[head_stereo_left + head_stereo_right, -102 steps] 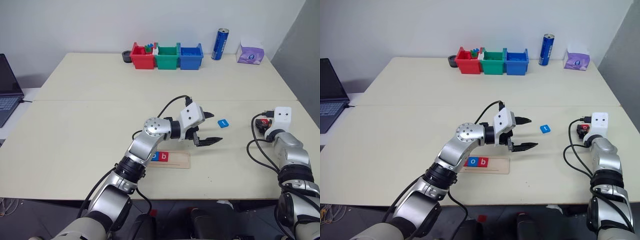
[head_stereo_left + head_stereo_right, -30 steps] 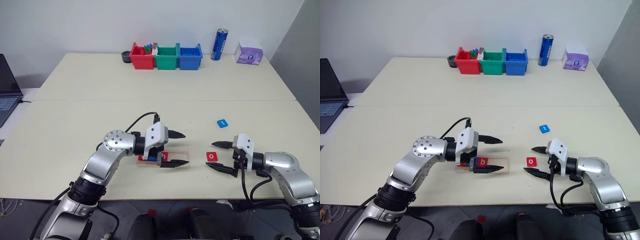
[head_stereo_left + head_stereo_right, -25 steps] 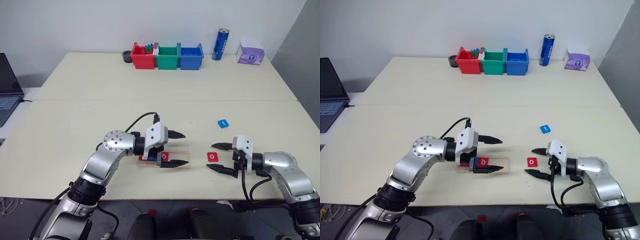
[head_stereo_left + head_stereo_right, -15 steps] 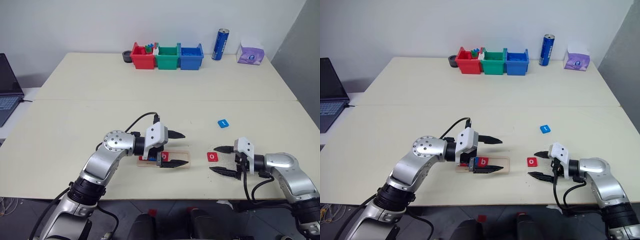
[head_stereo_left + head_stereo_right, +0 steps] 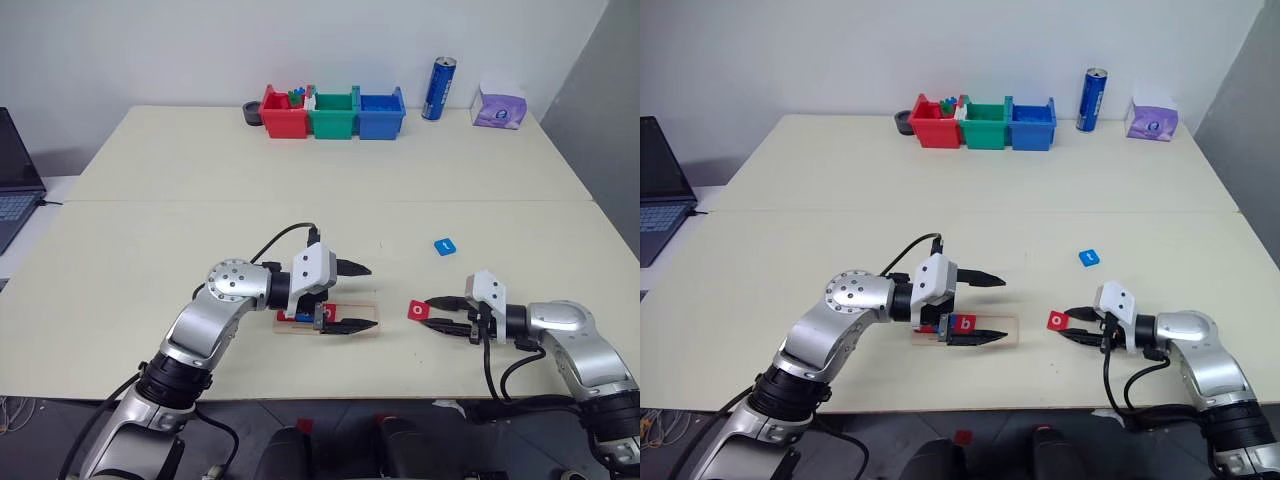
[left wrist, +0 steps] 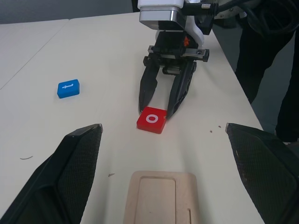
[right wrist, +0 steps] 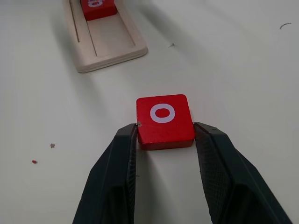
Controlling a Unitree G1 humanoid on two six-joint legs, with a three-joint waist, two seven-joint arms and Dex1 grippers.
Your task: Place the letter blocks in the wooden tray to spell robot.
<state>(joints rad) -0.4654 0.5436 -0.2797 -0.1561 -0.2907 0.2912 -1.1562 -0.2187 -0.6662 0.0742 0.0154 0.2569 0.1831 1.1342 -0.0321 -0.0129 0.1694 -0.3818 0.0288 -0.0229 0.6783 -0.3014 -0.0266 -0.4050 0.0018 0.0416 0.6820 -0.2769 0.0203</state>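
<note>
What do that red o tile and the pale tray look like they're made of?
The red o block looks like painted wood or plastic: smooth, rounded corners, crisp white letter; I can't tell which. The wooden tray looks like unfinished light wood: pale, matt, with layered edges, perhaps plywood.

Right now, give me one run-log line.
right gripper: shut on red o block | left gripper: open over tray | blue block: loose

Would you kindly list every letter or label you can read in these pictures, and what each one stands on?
"o": red block between the right gripper's fingertips.
"b": red block in the wooden tray.
Blue block: white mark, probably "t".
Blue can and purple pack: print too small to read.
</note>
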